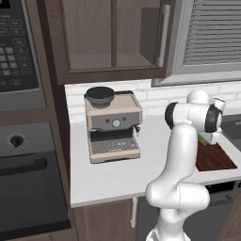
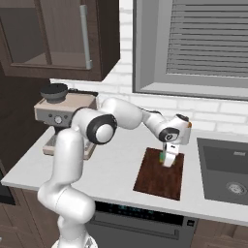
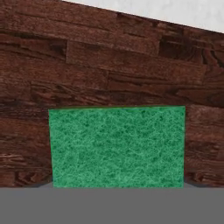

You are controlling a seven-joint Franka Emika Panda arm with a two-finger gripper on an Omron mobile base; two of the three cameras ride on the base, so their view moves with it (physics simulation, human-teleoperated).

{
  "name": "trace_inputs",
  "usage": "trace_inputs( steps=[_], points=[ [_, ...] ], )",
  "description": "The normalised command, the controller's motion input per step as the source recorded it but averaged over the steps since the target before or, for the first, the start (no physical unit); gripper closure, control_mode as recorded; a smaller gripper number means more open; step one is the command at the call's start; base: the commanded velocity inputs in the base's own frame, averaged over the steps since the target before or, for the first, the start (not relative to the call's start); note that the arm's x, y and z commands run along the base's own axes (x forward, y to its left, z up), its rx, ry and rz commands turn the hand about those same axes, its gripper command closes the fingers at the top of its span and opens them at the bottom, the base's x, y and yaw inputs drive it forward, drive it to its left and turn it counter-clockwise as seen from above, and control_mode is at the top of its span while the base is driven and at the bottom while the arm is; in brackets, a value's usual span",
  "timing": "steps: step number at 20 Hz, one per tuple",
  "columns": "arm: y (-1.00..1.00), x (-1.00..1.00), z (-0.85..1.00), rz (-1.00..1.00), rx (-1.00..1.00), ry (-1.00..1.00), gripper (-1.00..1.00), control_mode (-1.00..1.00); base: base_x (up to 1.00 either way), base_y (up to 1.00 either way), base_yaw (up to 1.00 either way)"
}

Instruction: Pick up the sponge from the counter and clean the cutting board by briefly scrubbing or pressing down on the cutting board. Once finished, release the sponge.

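Observation:
The dark reddish-brown cutting board [image 2: 156, 180] lies on the light counter [image 2: 111, 169] to the left of the sink. My gripper [image 2: 167, 161] points down over the board's far end, shut on the green-topped sponge [image 2: 161, 156]. In the hand view the sponge [image 3: 117, 146] spreads across the lower middle with the wood grain of the cutting board [image 3: 109, 65] behind it. From the left base view the cutting board [image 1: 216, 159] shows at the right past my arm, with a sliver of the sponge [image 1: 202, 138] by the gripper [image 1: 212, 138]. The fingertips are hidden by the sponge.
A coffee machine [image 1: 113, 126] stands at the left on the counter [image 1: 117, 174]. The dark sink basin [image 2: 225, 169] lies right of the board. An oven stack [image 1: 23, 141] fills the far left. Wall cabinets and a shuttered window hang above.

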Motion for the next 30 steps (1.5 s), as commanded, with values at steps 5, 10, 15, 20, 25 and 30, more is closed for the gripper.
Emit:
trace_inputs(
  steps=[5, 10, 15, 20, 25, 30],
  points=[
    [0.0, -0.2, 0.0, -0.01, 0.0, -0.01, 1.0, -1.0, 0.0, 0.0, 0.0],
    [0.36, -0.26, -0.05, -0.01, 0.0, 0.0, 1.0, -1.0, 0.0, 0.0, 0.0],
    [0.67, -0.13, -0.1, -0.03, -0.01, 0.0, 1.0, -1.0, 0.0, 0.0, 0.0],
    [0.68, -0.05, -0.14, -0.03, -0.02, 0.0, 1.0, -1.0, 0.0, 0.0, 0.0],
    [0.16, -0.03, -0.07, -0.02, -0.01, 0.0, 1.0, -1.0, 0.0, 0.0, 0.0],
    [-0.23, -0.03, 0.0, -0.07, 0.0, 0.0, 1.0, -1.0, 0.0, 0.0, 0.0]
  ],
)
